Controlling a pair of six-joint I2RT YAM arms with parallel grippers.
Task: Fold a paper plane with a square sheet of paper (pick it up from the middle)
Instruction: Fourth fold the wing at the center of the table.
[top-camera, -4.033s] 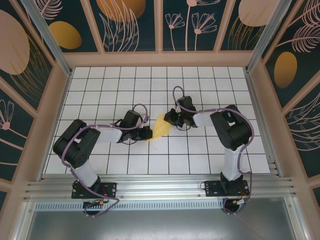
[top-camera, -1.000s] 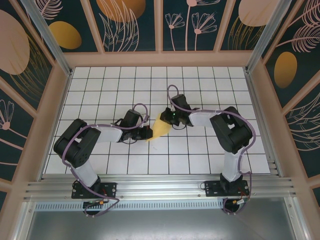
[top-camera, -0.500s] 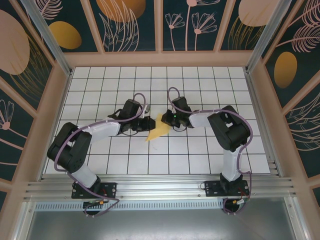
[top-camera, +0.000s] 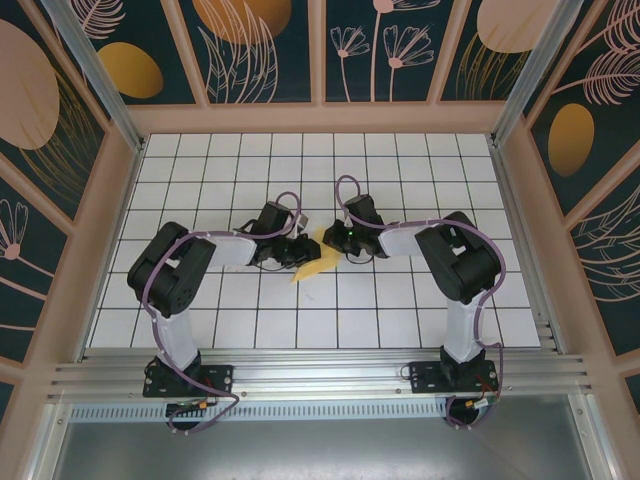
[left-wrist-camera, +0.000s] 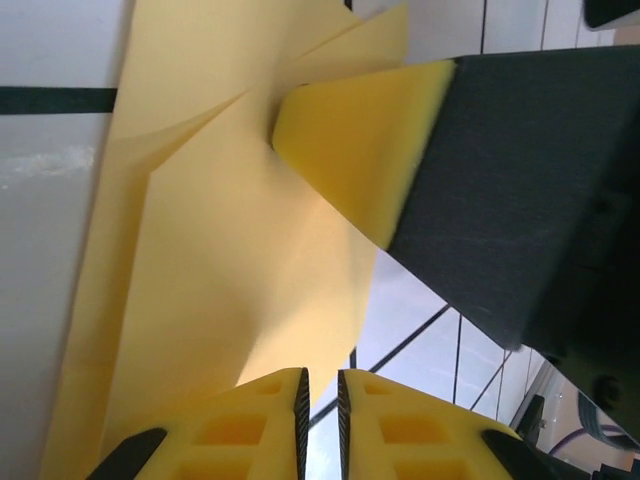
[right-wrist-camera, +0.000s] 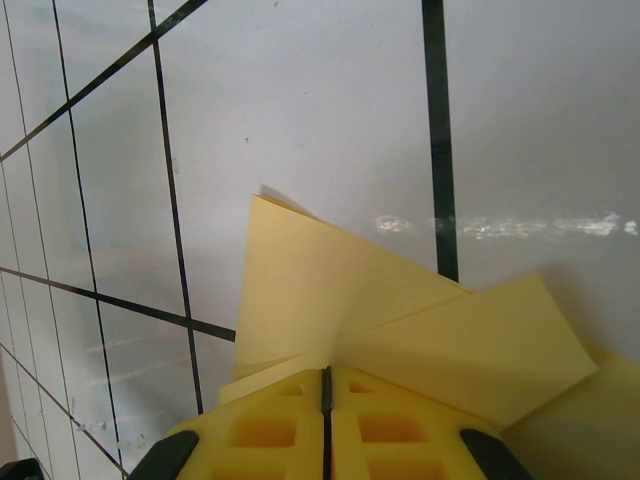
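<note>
The square sheet of paper (top-camera: 318, 262) is yellow and partly folded into a pointed shape with creases, lying mid-table between both grippers. My right gripper (top-camera: 333, 238) is shut on its upper right part; in the right wrist view the paper (right-wrist-camera: 330, 300) fans out from the closed gripper (right-wrist-camera: 326, 385). My left gripper (top-camera: 300, 250) sits at the paper's left edge. Seen from the left wrist, that gripper (left-wrist-camera: 320, 400) has a narrow gap showing table, and the paper (left-wrist-camera: 220, 250) lies just ahead of it. The right fingertip (left-wrist-camera: 350, 150) rests on the paper.
The white grid-tiled table (top-camera: 400, 180) is walled by a wooden frame (top-camera: 120, 200) on three sides. An aluminium rail (top-camera: 320, 375) runs along the near edge, where both arm bases stand. Open tiles lie all around the paper.
The left gripper let go of the paper's lower left corner, its jaws parting slightly, and shifted up and right. The paper still lies folded on the table, much as before. The right gripper stayed shut.
</note>
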